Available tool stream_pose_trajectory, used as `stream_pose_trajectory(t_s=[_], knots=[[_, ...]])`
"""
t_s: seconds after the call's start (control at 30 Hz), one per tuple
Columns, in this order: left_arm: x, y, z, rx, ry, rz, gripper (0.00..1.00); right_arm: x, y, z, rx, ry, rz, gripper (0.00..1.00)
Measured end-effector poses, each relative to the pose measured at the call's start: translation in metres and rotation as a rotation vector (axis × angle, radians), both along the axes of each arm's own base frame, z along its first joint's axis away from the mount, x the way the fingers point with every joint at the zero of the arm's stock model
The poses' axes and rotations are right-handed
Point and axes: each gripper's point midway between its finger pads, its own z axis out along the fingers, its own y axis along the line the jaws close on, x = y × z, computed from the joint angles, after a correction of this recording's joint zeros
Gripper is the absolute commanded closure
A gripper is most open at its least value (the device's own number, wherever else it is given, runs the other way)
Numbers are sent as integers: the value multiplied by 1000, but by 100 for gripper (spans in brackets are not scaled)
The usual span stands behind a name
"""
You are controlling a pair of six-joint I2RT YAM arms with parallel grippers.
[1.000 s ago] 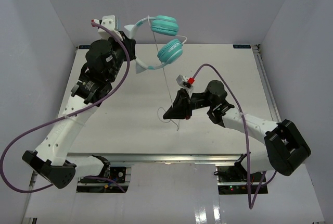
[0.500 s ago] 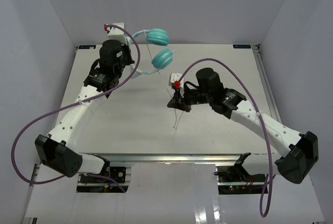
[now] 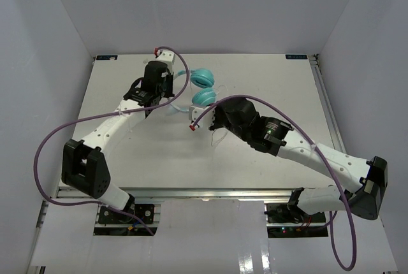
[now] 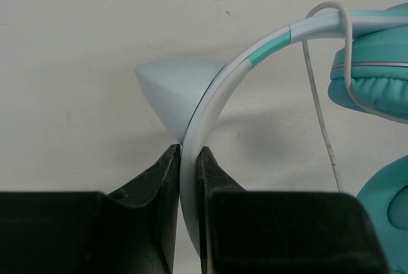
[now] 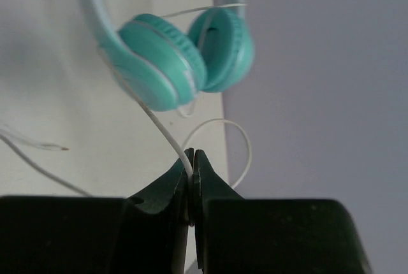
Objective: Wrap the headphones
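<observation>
Two white-and-black arms, each trailing a purple cable.

The left arm [image 3: 107, 125] and right arm [image 3: 319, 156] share smooth white links between bulky black joint housings [image 3: 84, 169]. A thick purple cable [image 3: 37, 159] runs off each one and ends at a small red fitting [image 3: 157, 50] near the wrist. The left claw [image 4: 189, 159] and right claw [image 5: 192, 159] have matte black fingers [image 4: 153, 197], broad and blocky at the root, narrowing to wedge-shaped tips.
</observation>
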Motion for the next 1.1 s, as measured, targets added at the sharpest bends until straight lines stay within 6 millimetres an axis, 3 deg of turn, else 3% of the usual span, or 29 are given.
stream_pose_trajectory(t_s=[0.13, 0.3, 0.67, 0.9, 1.1], knots=[[-12, -15, -26, -26, 70, -81, 100, 24, -10, 36, -36, -216, -73, 92], [-17, -30, -27, -51, 81, -151, 100, 31, -10, 44, -58, -290, -91, 92], [-54, -60, -43, -68, 164, -370, 100, 49, -10, 38, -88, -355, -104, 86], [-72, -66, -34, -93, 162, -449, 100, 66, -23, 41, -45, -347, -137, 77], [-87, -70, -32, -104, 166, -517, 100, 77, -29, 39, 14, -308, -142, 76]])
